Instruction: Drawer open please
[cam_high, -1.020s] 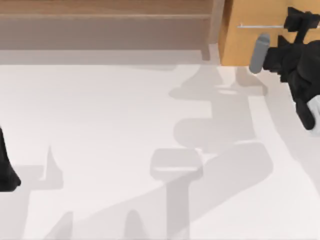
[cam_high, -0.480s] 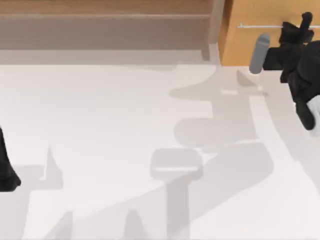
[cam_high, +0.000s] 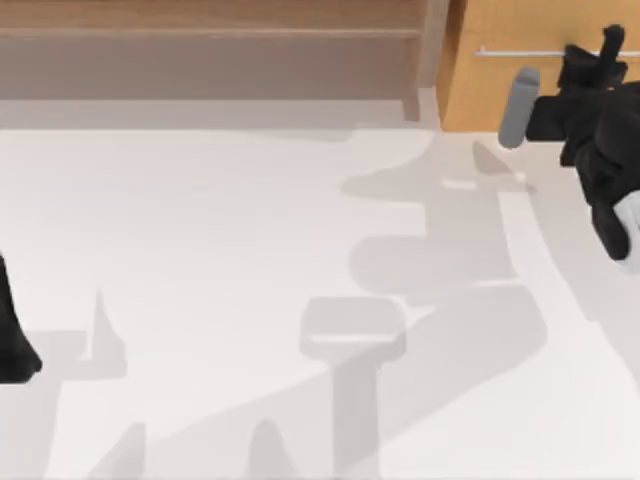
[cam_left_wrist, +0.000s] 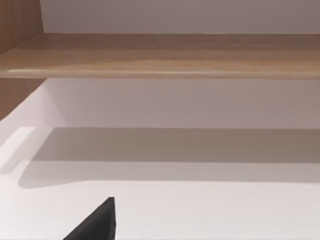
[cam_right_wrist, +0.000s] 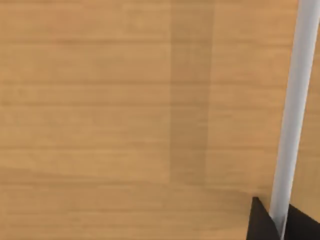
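Evidently the drawer (cam_high: 520, 60) sits at the far right of the counter (cam_high: 250, 250), its orange-tan front facing out beside the duller brown shelf unit (cam_high: 210, 50). Its thin silver handle (cam_high: 520, 52) runs across the front, and in the right wrist view the same bar (cam_right_wrist: 292, 115) is seen passing between two dark fingertips (cam_right_wrist: 260, 222) (one on each side of it). The right end effector (cam_high: 600, 55) is judged to be pinched onto the handle. No white inside is visible, so the drawer is taken as closed: the grasp looks done, the outward pull is left. The left end effector (cam_high: 15, 350) is parked at the counter's left edge; whether it is spread cannot be told.
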